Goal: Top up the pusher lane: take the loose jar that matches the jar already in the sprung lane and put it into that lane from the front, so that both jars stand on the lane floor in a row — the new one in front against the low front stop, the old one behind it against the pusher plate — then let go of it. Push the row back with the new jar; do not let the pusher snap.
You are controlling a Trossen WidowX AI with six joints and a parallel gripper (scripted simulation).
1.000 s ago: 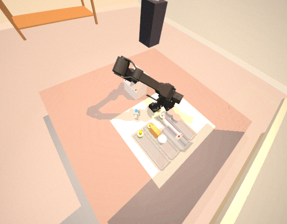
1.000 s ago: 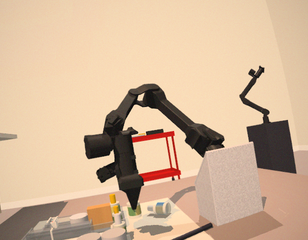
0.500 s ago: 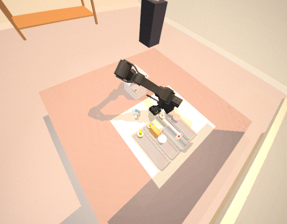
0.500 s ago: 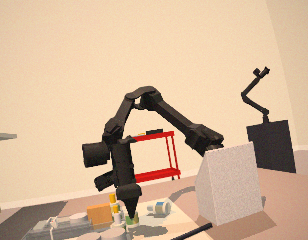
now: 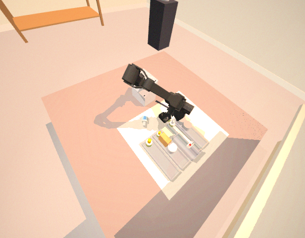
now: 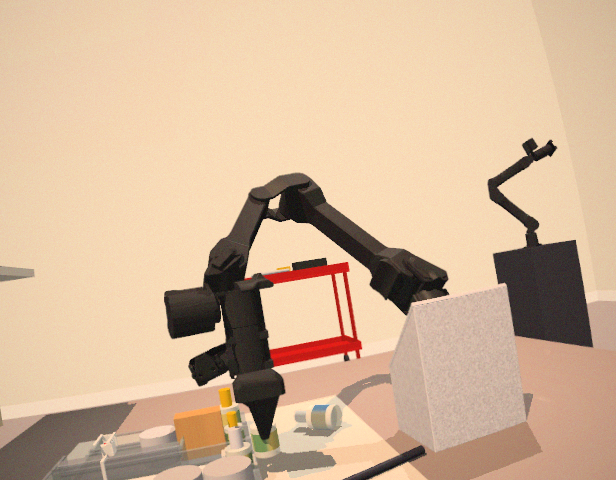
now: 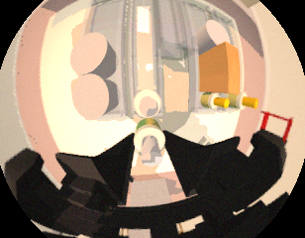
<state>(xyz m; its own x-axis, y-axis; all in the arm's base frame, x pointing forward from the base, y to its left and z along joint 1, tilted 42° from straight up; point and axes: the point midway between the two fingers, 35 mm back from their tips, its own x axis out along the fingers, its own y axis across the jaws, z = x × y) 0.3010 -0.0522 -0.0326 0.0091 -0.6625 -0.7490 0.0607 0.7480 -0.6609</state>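
Observation:
My gripper (image 5: pixel 164 117) (image 6: pixel 265 437) (image 7: pixel 149 134) is shut on an upright jar with a green band (image 6: pixel 271 448) (image 7: pixel 149 123) and a greyish cap. The held jar is just outside the front end of the sprung lane, low over the mat, with its shadow beside it. A white jar with a grey cap (image 5: pixel 172 122) (image 6: pixel 236 438) (image 7: pixel 148 103) stands at the front of the lane (image 7: pixel 144 30), directly ahead of the held jar. The pusher plate is not clear. A blue-banded jar (image 5: pixel 144 119) (image 6: pixel 321 416) lies on its side on the mat.
Neighbouring lanes hold an orange box (image 5: pixel 164 139) (image 6: pixel 199 428) (image 7: pixel 219 67), two yellow-capped jars (image 5: pixel 148 142) (image 7: pixel 210 100) and a white round tin (image 5: pixel 172 147). Two pale round tins (image 7: pixel 90 53) (image 6: pixel 228 469) stand on the other side. A black rod (image 6: pixel 391 461) is near the base.

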